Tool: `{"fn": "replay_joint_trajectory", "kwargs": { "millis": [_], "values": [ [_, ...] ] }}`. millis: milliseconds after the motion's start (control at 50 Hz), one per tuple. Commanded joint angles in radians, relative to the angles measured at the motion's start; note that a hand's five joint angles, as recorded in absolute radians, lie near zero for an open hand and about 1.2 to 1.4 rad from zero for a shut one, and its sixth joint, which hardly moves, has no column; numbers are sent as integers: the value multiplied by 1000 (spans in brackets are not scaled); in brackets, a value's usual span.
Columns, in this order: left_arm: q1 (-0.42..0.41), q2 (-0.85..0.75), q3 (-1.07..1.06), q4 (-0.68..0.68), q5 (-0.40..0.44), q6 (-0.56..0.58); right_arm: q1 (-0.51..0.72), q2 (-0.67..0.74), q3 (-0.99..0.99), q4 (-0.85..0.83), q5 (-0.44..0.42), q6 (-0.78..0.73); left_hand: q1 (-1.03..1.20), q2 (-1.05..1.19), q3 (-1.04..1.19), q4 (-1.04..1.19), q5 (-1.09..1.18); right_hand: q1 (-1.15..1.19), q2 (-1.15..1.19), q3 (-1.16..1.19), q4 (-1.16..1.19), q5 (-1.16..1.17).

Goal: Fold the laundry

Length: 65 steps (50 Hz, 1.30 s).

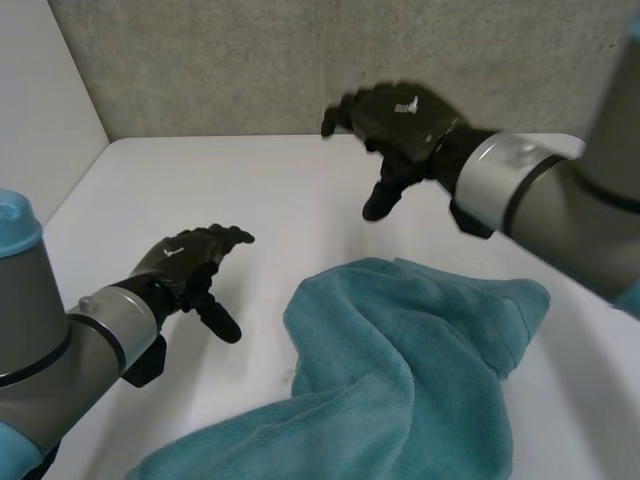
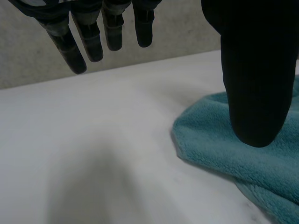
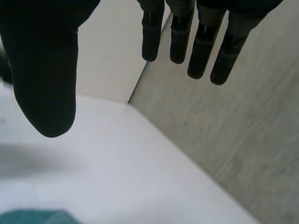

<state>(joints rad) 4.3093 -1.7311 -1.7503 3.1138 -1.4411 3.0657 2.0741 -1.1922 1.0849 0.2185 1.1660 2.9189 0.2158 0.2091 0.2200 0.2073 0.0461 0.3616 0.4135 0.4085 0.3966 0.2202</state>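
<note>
A teal fleece cloth [image 1: 400, 380] lies rumpled on the white table [image 1: 250, 190], spreading from the middle toward the near edge. My left hand [image 1: 190, 265] hovers just left of the cloth, fingers straight and empty. In the left wrist view its fingers [image 2: 91, 32] hang over bare table with the cloth's edge [image 2: 219, 140] beside the thumb. My right hand [image 1: 400, 125] is raised above the table behind the cloth, fingers relaxed and spread, holding nothing. Its fingers [image 3: 201, 42] point toward the back wall in the right wrist view, where a corner of the cloth [image 3: 32, 217] lies below the thumb.
A grey concrete wall [image 1: 330, 60] closes the back of the table and a white panel [image 1: 40, 110] closes its left side. Bare table lies between the two hands and behind the cloth.
</note>
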Motion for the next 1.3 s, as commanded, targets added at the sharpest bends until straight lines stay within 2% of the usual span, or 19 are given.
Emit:
{"fn": "replay_joint_trajectory", "kwargs": {
  "millis": [20,140,200,300,700,800,820,860,900,980,1180,1300],
  "values": [
    [26,105,-38,0,-4,2,7,291,-175,28,-2,2,-38,-31,-42,-29,-42,23,-29,-24,-12,-10],
    [27,159,-74,2,-5,4,6,437,-269,53,-8,-1,-40,-34,-45,-32,-45,37,-15,-9,2,4],
    [27,162,-78,5,-5,4,4,464,-280,55,-11,-3,-40,-34,-45,-32,-45,40,-11,-6,5,7],
    [44,163,-86,9,-4,4,6,545,-321,62,4,-85,-40,-34,-45,-32,-45,111,59,64,76,78],
    [59,154,-94,9,1,2,7,597,-330,71,20,-132,-41,-35,-46,-33,-46,299,247,252,264,266],
    [59,153,-94,9,1,2,7,609,-330,71,20,-133,-41,-35,-46,-33,-46,437,385,390,402,404],
    [59,153,-95,9,1,2,7,611,-330,71,20,-133,-41,-35,-46,-33,-46,530,478,483,495,497],
    [59,154,-97,9,1,2,7,611,-332,71,20,-133,-40,-34,-45,-32,-45,604,552,557,569,571],
    [59,154,-98,9,1,2,7,611,-332,70,20,-133,-40,-34,-45,-32,-45,873,821,826,838,840],
    [59,154,-100,9,1,2,7,611,-332,70,20,-135,-40,-34,-45,-32,-45,1017,966,971,982,984],
    [59,153,-100,17,2,2,9,572,-336,71,26,-133,-41,-35,-46,-33,-46,1035,983,988,1000,1002],
    [87,116,-90,43,-1,1,9,317,-318,64,20,-100,-41,-35,-46,-33,-46,1035,983,988,1000,1002]
  ]
}}
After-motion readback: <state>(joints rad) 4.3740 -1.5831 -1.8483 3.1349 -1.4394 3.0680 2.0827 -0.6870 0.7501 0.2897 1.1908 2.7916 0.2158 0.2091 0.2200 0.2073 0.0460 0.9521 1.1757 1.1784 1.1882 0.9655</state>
